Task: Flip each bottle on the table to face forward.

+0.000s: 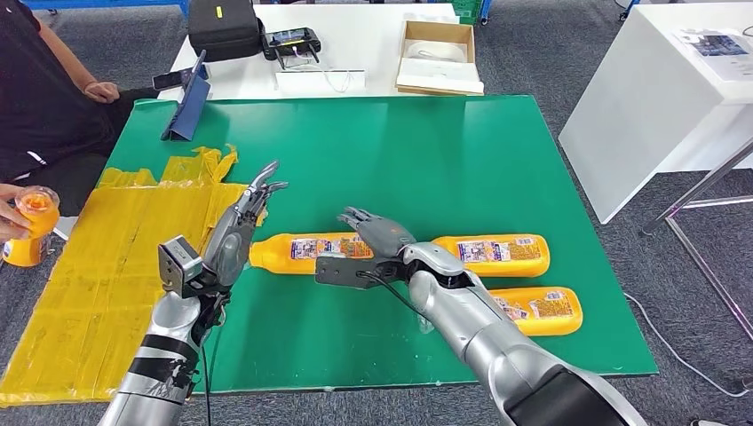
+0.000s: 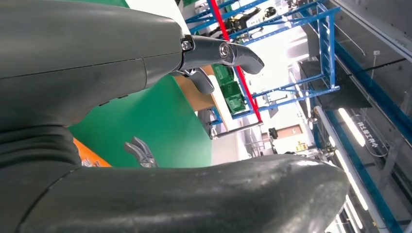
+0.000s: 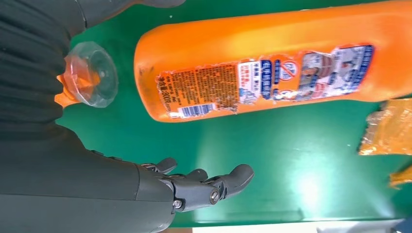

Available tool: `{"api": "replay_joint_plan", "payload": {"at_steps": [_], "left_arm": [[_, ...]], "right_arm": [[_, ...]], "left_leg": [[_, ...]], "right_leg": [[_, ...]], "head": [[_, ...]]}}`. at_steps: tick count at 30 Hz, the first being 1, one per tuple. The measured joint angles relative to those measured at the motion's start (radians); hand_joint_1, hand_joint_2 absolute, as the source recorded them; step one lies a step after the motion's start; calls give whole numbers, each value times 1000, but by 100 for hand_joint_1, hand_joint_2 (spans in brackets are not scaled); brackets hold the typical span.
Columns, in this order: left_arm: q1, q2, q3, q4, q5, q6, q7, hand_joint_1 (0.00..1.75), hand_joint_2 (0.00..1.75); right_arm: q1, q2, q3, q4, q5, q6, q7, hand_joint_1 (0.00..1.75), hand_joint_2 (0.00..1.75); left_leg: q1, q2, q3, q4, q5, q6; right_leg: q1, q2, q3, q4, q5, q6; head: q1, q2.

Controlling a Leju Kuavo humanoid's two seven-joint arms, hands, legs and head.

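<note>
— Green matting (image 1: 497,160) covers the table in front of us, with grey carpet around it and a white table (image 1: 373,44) butting against its far edge. What do we have on the mat?

— Three orange bottles lying on their sides. The left bottle (image 1: 289,251) lies mid-mat toward the near edge. The right bottle (image 1: 497,255) lies in line with it, nearer the right edge, and the near bottle (image 1: 537,311) lies just beside that one, toward the near right corner.

— And our right hand (image 1: 377,235)?

— It hovers over the label end of the left bottle, fingers spread and holding nothing. In the right wrist view the fingers (image 3: 228,180) are stretched out above bare green, apart from the bottle, whose barcode label faces up. A clear cap on an orange neck (image 3: 90,77) sits just off that bottle's base.

— Our left hand (image 1: 244,222)?

— Raised above the left bottle's neck end, fingers extended and apart, holding nothing. It stands near the edge of the yellow plastic sheet (image 1: 107,275) that covers the mat's left side.

— Anything else?

— A person (image 1: 35,106) sits at the far left corner, one hand holding another orange bottle (image 1: 31,226) off the left edge. A blue folder (image 1: 188,106) stands near the far left corner. On the white table we see a black case (image 1: 224,27), a controller (image 1: 291,41) and an open cardboard box (image 1: 437,55).
</note>
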Motion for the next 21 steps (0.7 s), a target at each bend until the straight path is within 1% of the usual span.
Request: {"api": "replay_joint_plan", "payload": {"at_steps": [8, 11, 17, 21], "left_arm": [[1, -9, -11, 10, 1, -5, -14, 0, 0], [4, -14, -12, 16, 1, -10, -29, 0, 0], [3, -21, -12, 27, 0, -14, -33, 0, 0], [-18, -29, -12, 40, -7, 16, -17, 0, 0]], "right_arm": [[0, 2, 9, 23, 10, -14, 10, 0, 175], [0, 12, 15, 35, 20, -16, 25, 0, 175], [1, 31, 23, 56, 26, -15, 38, 0, 175], [0, 39, 24, 68, 39, -8, 57, 0, 175]], "left_leg": [[0, 0, 0, 0, 0, 0], [0, 0, 0, 0, 0, 0], [0, 0, 0, 0, 0, 0], [0, 0, 0, 0, 0, 0]], "right_leg": [[0, 0, 0, 0, 0, 0], [0, 0, 0, 0, 0, 0], [0, 0, 0, 0, 0, 0], [0, 0, 0, 0, 0, 0]], "head": [[0, 0], [0, 0], [0, 0], [0, 0]]}}
